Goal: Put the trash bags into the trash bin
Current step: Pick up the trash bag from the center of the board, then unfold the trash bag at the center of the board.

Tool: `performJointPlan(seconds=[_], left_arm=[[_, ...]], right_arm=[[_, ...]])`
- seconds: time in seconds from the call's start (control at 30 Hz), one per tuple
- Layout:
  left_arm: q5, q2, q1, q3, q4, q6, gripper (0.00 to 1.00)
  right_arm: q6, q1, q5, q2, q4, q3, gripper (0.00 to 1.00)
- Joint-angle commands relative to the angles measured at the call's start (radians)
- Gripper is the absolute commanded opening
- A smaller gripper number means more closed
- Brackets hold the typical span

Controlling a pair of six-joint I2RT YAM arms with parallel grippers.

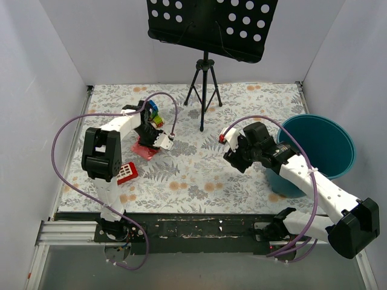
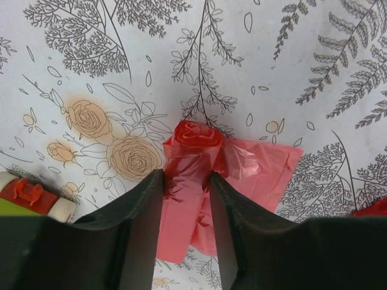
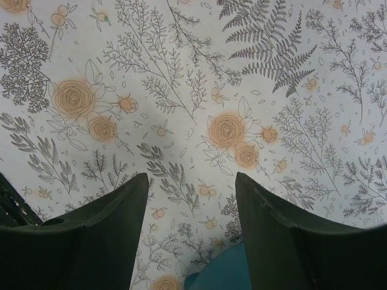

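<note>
Lying between the left pincer (image 2: 186,187) fingers, trash bag (image 2: 257,169)

Bright, even, diffuse light from overhead, soft faint shadows beneath the arms on the worktop (image 1: 199,175), no glare, top view sharp throughout, wrist views bowed toward their edges, trash bag (image 2: 242,166) crisp, left gripper (image 2: 186,178) and right gripper (image 3: 190,178) dark, slightly soft near the lens

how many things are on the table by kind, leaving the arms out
bag: 1
bin: 1
red block: 1
multicoloured toy: 1
music stand: 1
total: 5
</note>
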Motion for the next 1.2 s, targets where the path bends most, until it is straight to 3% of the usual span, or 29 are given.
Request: performJointPlan(seconds=[0.0, 0.17, 0.27, 0.4, 0.57, 0.6, 0.73, 0.83, 0.97, 1.17], left_arm=[[-0.01, -0.015, -0.008, -0.012, -0.004, -0.045, 0.31], [-0.001, -0.083, -0.017, -0.064, 0.001, -0.17, 0.18], [0.056, -0.138, -0.043, -0.078, 0.037, -0.385, 0.1], [0.149, -0.167, -0.049, -0.02, 0.088, -0.814, 0.0], [0.193, -0.164, -0.048, 0.044, 0.172, -1.484, 0.0], [0.211, -0.167, -0.043, 0.031, 0.191, -1.579, 0.0], [0.417, -0.201, 0.001, -0.125, 0.344, -2.023, 0.0], [0.524, -0.299, 0.02, -0.289, 0.589, -2.294, 0.0], [0.55, -0.357, 0.029, -0.381, 0.683, -2.361, 0.0], [0.501, -0.491, 0.06, -0.547, 0.702, -2.231, 0.0]], right_arm=[[0.007, -0.005, -0.003, -0.009, 0.03, 0.013, 0.67], [0.004, -0.005, -0.021, 0.021, 0.055, 0.028, 0.68], [0.004, -0.005, -0.029, 0.047, 0.073, 0.053, 0.68], [0.019, -0.005, -0.026, 0.086, 0.104, 0.08, 0.68], [0.045, -0.005, -0.041, 0.141, 0.125, 0.122, 0.68], [0.046, -0.005, -0.084, 0.156, 0.127, 0.126, 0.63], [0.171, -0.005, -0.208, 0.251, 0.104, 0.207, 0.63], [0.27, -0.005, -0.275, 0.296, 0.125, 0.223, 0.8], [0.278, -0.01, -0.446, 0.362, 0.197, 0.183, 0.85], [0.208, -0.002, -0.69, 0.477, 0.372, 0.113, 0.86]])
